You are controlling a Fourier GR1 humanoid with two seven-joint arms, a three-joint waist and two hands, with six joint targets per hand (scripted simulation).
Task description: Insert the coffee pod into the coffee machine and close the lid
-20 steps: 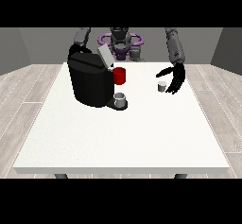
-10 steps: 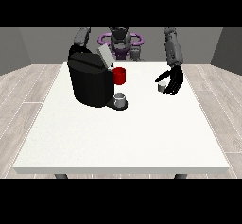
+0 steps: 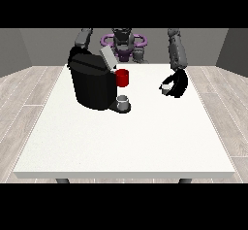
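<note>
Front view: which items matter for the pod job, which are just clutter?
For the job:
coffee pod, in the hand at the view's right
coffee machine
its lid, standing open
its red pod holder

Lying about:
grey cup on the machine's tray

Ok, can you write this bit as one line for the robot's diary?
hand at view's right: curled round small white coffee pod | black coffee machine: lid up | pod: not inserted

White table (image 3: 126, 141), black coffee machine (image 3: 92, 83) standing on it
</note>
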